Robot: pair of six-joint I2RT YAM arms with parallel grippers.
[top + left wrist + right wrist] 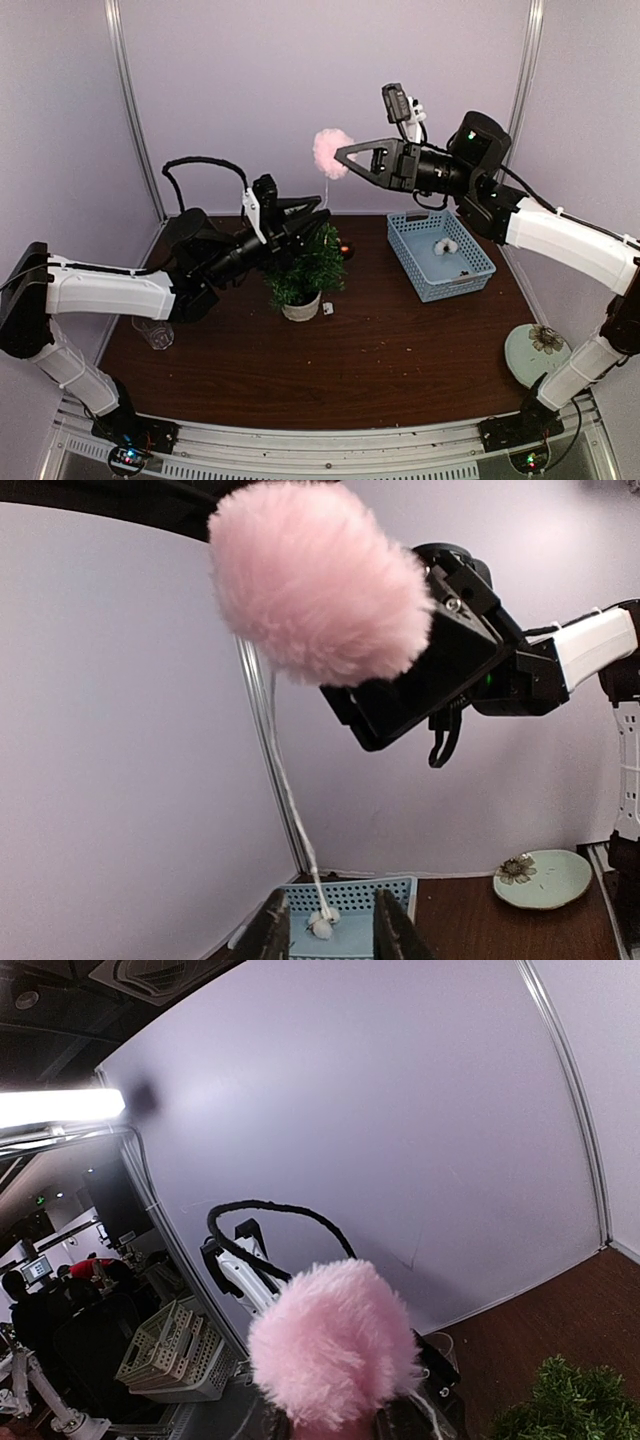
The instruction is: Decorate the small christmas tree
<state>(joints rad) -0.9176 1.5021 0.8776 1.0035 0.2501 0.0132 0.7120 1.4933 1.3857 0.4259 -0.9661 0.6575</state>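
The small christmas tree (305, 268), dark green in a white pot (301, 308), stands mid-table; its sprigs show at the corner of the right wrist view (565, 1405). My right gripper (340, 155) is raised above and behind it, shut on a fluffy pink pompom (330, 152) (315, 580) (335, 1345). A thin white string (290, 800) hangs down from the pompom. My left gripper (318, 213) hovers over the treetop, just under the pompom. Its fingers (270, 930) stand apart on either side of the string, not touching it.
A light-blue basket (440, 285) (390, 888) at the right holds small white balls (445, 245). A pale green plate (540, 350) lies at the front right, a clear cup (152, 333) at the left. A small red ornament (345, 248) sits beside the tree.
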